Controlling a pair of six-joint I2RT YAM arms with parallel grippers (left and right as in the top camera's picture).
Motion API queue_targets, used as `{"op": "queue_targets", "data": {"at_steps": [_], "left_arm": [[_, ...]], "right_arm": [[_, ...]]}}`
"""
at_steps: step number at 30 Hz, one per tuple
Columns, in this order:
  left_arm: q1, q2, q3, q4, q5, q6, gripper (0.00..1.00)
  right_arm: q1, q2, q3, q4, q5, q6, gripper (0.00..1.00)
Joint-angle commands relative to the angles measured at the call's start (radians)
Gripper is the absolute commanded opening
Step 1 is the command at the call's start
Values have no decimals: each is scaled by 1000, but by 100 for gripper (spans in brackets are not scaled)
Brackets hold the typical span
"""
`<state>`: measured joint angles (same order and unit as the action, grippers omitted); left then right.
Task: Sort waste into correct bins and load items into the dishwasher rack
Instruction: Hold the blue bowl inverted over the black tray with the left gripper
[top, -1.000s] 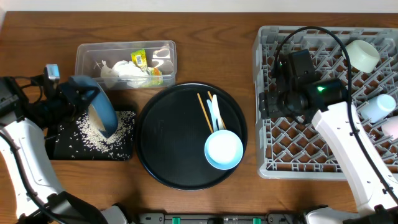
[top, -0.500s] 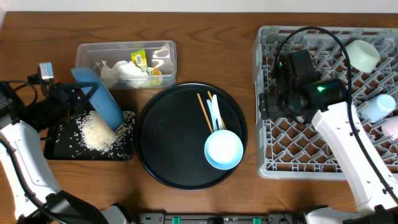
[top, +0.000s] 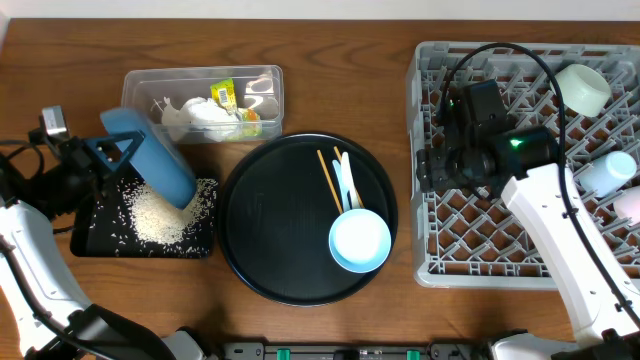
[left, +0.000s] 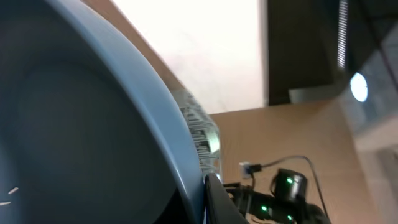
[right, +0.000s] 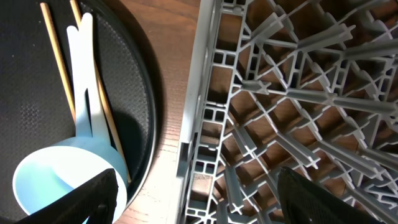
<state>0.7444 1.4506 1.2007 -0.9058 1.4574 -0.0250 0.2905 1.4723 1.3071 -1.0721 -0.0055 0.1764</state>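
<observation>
From above, the left gripper (top: 116, 151) is pinched on the rim of the blue bowl (top: 155, 168). The bowl is tipped steeply over the black tray (top: 92, 236), its lower edge at the heap of rice (top: 155, 215) lying there. Just behind the tray, the clear tub (top: 200, 71) holds napkins (top: 192, 116) and a wrapper (top: 224, 97). On the round tray (top: 270, 240) in the middle lie chopsticks (top: 327, 180), a spoon (top: 345, 182) and the teal bowl (top: 360, 241). The right gripper (top: 428, 165) hangs over the left part of the rack (top: 500, 262), and cups (top: 583, 88) lie along the rack's right side. In the left wrist view, the blue bowl (left: 74, 124) fills the left half, with one dark finger (left: 217, 202) pressed against its rim. A corner of the rack (left: 200, 134) shows behind. In the right wrist view, the right gripper (right: 196, 182) has its fingers (right: 84, 200) spread wide with nothing between them, above the rack (right: 298, 93) at its left edge. To the left, the round tray (right: 28, 115) carries the chopsticks (right: 56, 57), the spoon (right: 84, 93) and the teal bowl (right: 56, 177).
</observation>
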Motion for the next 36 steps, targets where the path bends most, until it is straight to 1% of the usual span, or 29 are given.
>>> {"op": "queue_targets", "data": {"at_steps": [1,3,6,7,8,10,12,13,14,15,16,17,18,19,20,21,22,24,25,26,27,28,29,30,31,32,34,35,36], "left_arm": [[10,0,-5,-2,112,85,6],[10,0,-5,-2,89,82,6],[10,1,-5,-6,13,16,6],[11,1,-5,-16,45,17,6],[12,1,-5,-18,112,34,6],[12,-2,-5,-24,110,47,6],[13,1,-5,-24,27,50,6],[13,5,-5,-25,-37,13,6],[13,10,-5,-36,-50,-27,6],[13,13,-6,-51,35,-11,6],[13,13,-6,-71,115,39,6],[13,7,-4,-77,114,55,6],[16,5,-4,-69,87,62,6],[21,5,-4,-65,26,53,6],[25,8,-4,-66,-65,15,6],[27,14,-4,-72,-111,-33,6],[31,17,-5,-86,-71,-29,6],[31,16,-6,-89,111,84,6],[31,14,-5,-84,109,86,6],[35,14,-5,-68,62,75,6],[40,16,-5,-66,-21,28,6],[46,19,-6,-72,-66,-40,6],[47,20,-6,-83,2,2,6],[47,19,-6,-91,119,108,6],[45,12,-2,-114,115,135,6],[45,9,-2,-105,83,140,6],[51,12,-2,-103,-67,53,6],[51,17,-2,-106,-75,23,6],[51,19,-4,-117,28,75,6]], "right_arm": [[7,-6,2,-3,9,14,77],[7,-6,2,-5,9,14,78],[7,-6,2,-6,9,14,78],[7,-6,2,-6,9,14,77],[7,-6,2,-7,9,14,77],[7,-6,2,-13,10,14,78],[7,-6,2,-17,10,14,78],[7,-6,2,-17,10,14,78],[7,-6,2,-17,10,14,78],[7,-6,2,-17,10,14,77],[7,-6,2,-17,10,14,78],[7,-6,2,-17,10,14,77],[7,-6,2,-17,10,14,77],[7,-6,2,-17,10,14,78],[7,-6,2,-16,10,14,78],[7,-6,2,-16,10,14,78],[7,-6,2,-16,10,14,78],[7,-6,2,-18,10,14,78],[7,-6,2,-17,10,14,78],[7,-6,2,-17,10,14,78],[7,-6,2,-17,10,14,78],[7,-6,2,-16,10,14,78],[7,-6,2,-17,10,14,77],[7,-6,2,-17,10,14,78],[7,-6,2,-18,10,14,78],[7,-6,2,-18,10,14,78],[7,-6,2,-17,10,14,78],[7,-6,2,-16,10,14,78],[7,-6,2,-15,10,14,78]]}}
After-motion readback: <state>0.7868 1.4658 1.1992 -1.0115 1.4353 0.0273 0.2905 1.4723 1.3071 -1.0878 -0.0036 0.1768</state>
